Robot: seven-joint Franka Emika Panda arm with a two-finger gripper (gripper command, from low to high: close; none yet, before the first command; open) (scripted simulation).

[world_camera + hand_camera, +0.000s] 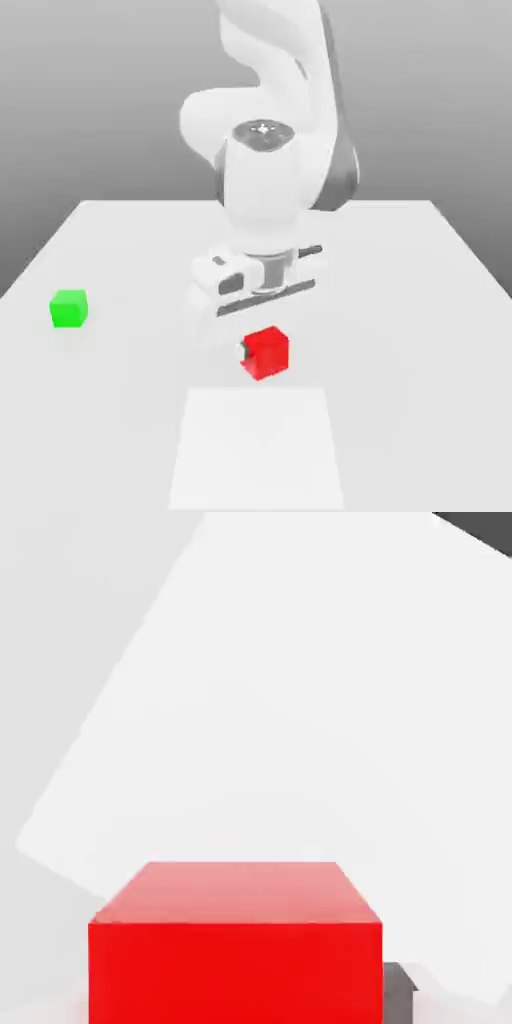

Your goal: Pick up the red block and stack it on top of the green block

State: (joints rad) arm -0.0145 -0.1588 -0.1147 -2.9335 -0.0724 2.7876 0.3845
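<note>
Pale panel (258, 445): nearest item in the exterior view, a lighter rectangle on the table surface, centred just in front of the red block. In the hand view (300, 712) it shows as a tilted pale sheet beyond the block.

Red block (266, 352): just beyond the panel's far edge, close to the table's middle line, tilted a little. It looks raised off the surface; whether it has fully left the table I cannot tell. In the hand view (235, 952) it sits large and close, top face and one side face visible.

Gripper (252, 350): pointing down, directly above and around the red block. A dark fingertip (242, 350) shows against the block's side on the exterior view's left; another dark tip (400, 987) pokes out beside the block in the hand view. Fingers clamped onto the red block.

Green block (68, 308): resting on the table, well apart from the red block, off toward the exterior view's left and slightly farther back. Nothing touching it.

Table (420, 300): flat white top, reaching back to a grey backdrop.

Arm (275, 130): white, rising from the far middle of the table, folded over with the hand hanging down toward the near side.
</note>
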